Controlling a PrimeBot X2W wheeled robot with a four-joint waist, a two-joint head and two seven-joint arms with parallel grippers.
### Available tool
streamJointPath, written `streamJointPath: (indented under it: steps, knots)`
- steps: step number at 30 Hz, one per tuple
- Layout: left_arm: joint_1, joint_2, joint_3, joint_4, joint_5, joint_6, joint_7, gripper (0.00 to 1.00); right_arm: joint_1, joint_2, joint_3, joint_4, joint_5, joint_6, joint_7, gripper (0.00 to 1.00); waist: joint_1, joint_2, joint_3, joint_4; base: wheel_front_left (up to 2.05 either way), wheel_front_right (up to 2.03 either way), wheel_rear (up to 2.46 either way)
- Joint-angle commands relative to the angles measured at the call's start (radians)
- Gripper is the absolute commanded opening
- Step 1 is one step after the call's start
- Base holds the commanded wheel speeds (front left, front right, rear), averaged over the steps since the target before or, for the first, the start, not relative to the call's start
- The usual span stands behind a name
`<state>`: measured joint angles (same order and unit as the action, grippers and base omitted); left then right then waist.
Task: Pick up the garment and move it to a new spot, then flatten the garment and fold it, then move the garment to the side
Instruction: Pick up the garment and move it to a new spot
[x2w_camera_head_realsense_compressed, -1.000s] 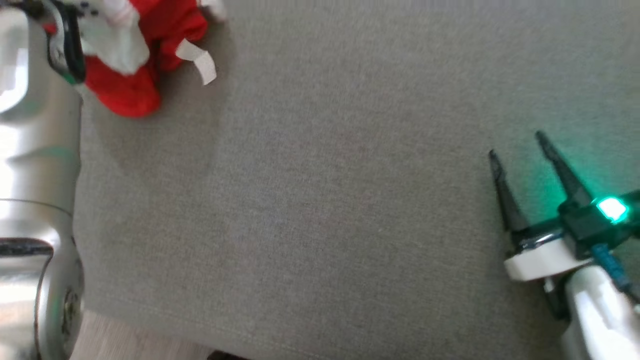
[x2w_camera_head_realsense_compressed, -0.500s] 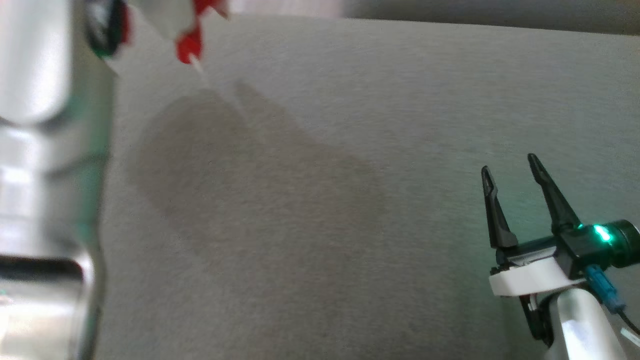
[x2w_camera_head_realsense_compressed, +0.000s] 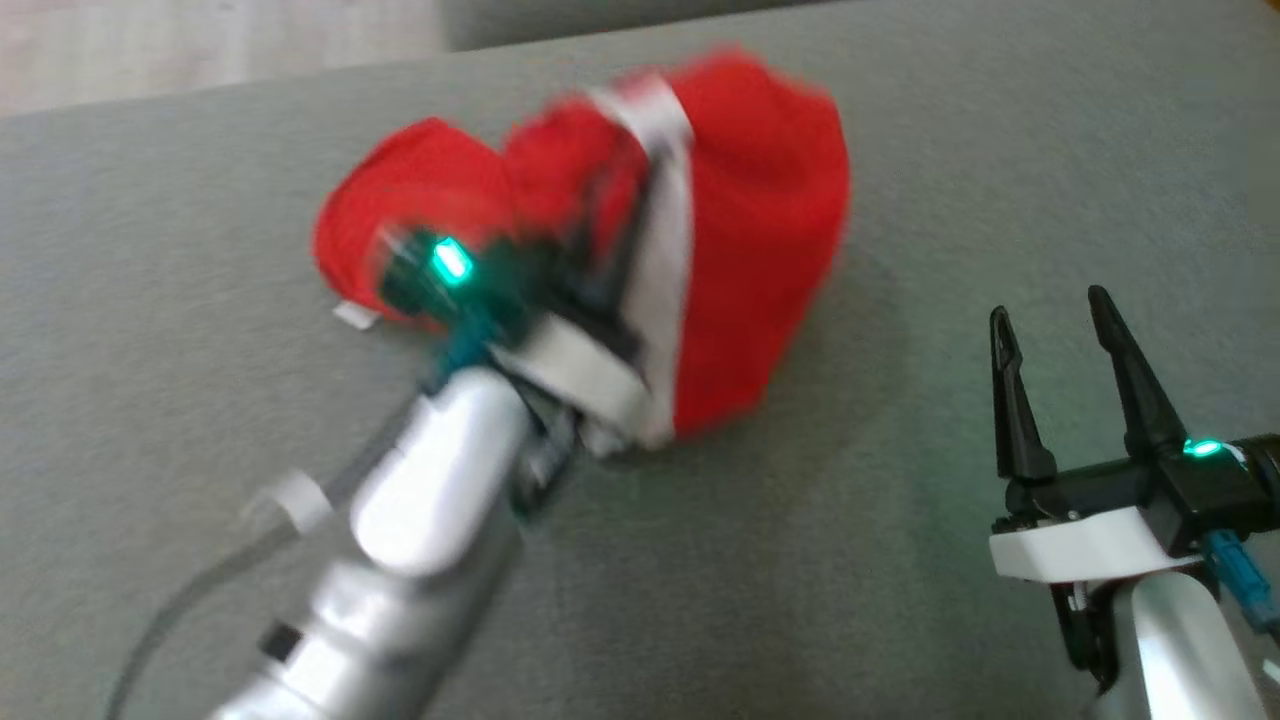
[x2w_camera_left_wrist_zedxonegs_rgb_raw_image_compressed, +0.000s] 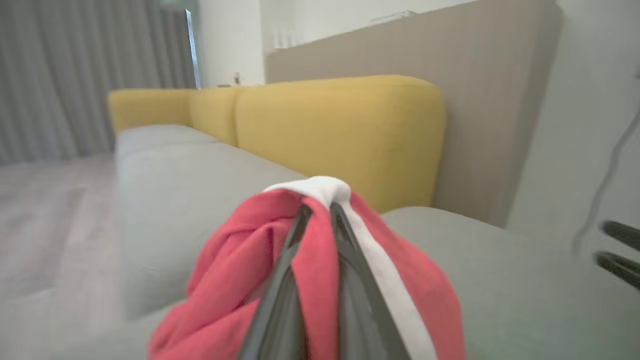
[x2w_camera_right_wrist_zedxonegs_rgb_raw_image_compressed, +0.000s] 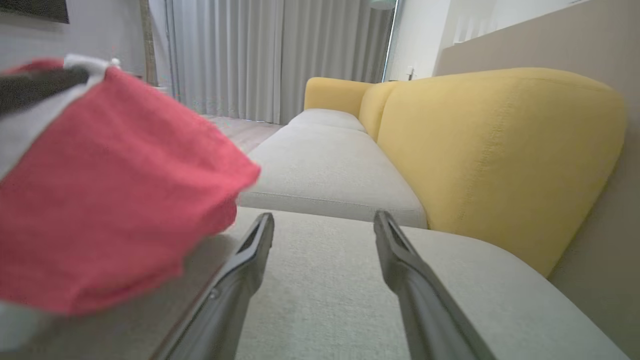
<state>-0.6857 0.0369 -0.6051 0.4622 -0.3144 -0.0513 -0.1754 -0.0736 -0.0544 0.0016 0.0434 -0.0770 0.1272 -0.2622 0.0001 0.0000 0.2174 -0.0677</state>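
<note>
2 grippers: my left gripper clenches the bunched red-and-white cloth garment over the grey sofa cushion; right gripper gapes empty.

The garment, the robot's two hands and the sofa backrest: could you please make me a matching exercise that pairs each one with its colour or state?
Column one:
1. garment
2. left hand
3. right hand
4. backrest

Column two:
A. open, holding nothing, over the grey seat
B. yellow
C. red with a white band
D. shut on a bunched fold of cloth

Right pairs: 1-C, 2-D, 3-A, 4-B.
</note>
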Motion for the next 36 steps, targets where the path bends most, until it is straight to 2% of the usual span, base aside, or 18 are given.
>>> streamJointPath:
  steps: [1, 5, 6, 7, 8, 9, 12, 15, 18, 23, 27, 31, 36]
  knots:
    - [-0.002, 0.014, -0.052, -0.027, -0.065, 0.012, -0.032, 0.0, -0.033, 0.003, 0.019, -0.032, 0.012, 0.003, 0.0, 1.0, -0.0001, 0.0, 0.041, -0.061, 0.0, 0.0, 0.0]
    - [0.022, 0.014, -0.238, -0.012, -0.168, 0.057, -0.07, 0.0, -0.035, 0.004, 0.009, -0.026, 0.031, 0.003, 0.0, 1.0, -0.0001, 0.0, 0.055, -0.085, 0.0, 0.0, 0.0]
    - [0.021, 0.014, -0.272, -0.011, -0.183, 0.073, -0.075, 0.27, -0.035, 0.004, 0.008, -0.025, 0.034, 0.003, 0.0, 1.0, -0.0001, 0.0, 0.055, -0.086, 0.0, 0.0, 0.0]
    - [0.019, 0.014, -0.295, -0.011, -0.197, 0.098, -0.079, 1.0, -0.033, 0.004, 0.006, -0.024, 0.034, 0.003, 0.0, 1.0, -0.0001, 0.0, 0.052, -0.086, 0.0, 0.0, 0.0]
    - [0.016, 0.014, -0.314, -0.013, -0.207, 0.119, -0.082, 1.0, -0.03, 0.004, 0.003, -0.022, 0.034, 0.003, 0.0, 1.0, -0.0001, 0.0, 0.048, -0.083, 0.0, 0.0, 0.0]
    - [0.016, 0.014, -0.314, -0.013, -0.207, 0.119, -0.082, 1.0, -0.03, 0.004, 0.003, -0.022, 0.034, 0.003, 0.0, 1.0, -0.0001, 0.0, 0.048, -0.083, 0.0, 0.0, 0.0]
    - [0.0, 0.014, -0.343, -0.026, -0.192, 0.181, -0.085, 1.0, -0.022, 0.004, -0.011, -0.014, 0.033, 0.003, 0.0, 1.0, -0.0001, 0.0, 0.03, -0.061, 0.0, 0.0, 0.0]
    - [0.012, 0.013, -0.33, -0.056, -0.14, 0.227, -0.086, 1.0, -0.011, 0.004, -0.019, -0.01, 0.034, 0.003, 0.0, 1.0, -0.0001, 0.0, 0.007, -0.029, 0.0, 0.0, 0.0]
    - [0.068, 0.022, -0.288, -0.081, -0.09, 0.253, -0.086, 1.0, 0.002, 0.004, -0.026, -0.008, 0.034, 0.003, 0.0, 1.0, -0.0001, 0.0, -0.019, 0.005, 0.0, 0.0, 0.0]
    - [0.201, 0.084, -0.206, -0.098, -0.043, 0.274, -0.086, 1.0, 0.021, 0.004, -0.035, -0.006, 0.033, 0.003, 0.0, 1.0, -0.0001, 0.0, -0.046, 0.049, 0.0, 0.0, 0.0]
    - [0.269, 0.114, -0.171, -0.069, -0.015, 0.274, -0.086, 1.0, 0.026, 0.004, -0.031, -0.007, 0.032, 0.003, 0.0, 1.0, -0.0001, 0.0, -0.044, 0.061, 0.0, 0.0, 0.0]
    - [0.262, 0.114, -0.147, -0.019, 0.023, 0.281, -0.086, 1.0, 0.027, 0.004, -0.025, -0.009, 0.022, 0.003, 0.0, 1.0, -0.0001, 0.0, -0.02, 0.061, 0.0, 0.0, 0.0]
    - [0.18, 0.088, -0.14, 0.078, 0.064, 0.267, -0.086, 1.0, 0.012, 0.004, -0.003, -0.011, 0.015, 0.003, 0.0, 1.0, -0.0001, 0.0, 0.027, 0.049, 0.0, 0.0, 0.0]
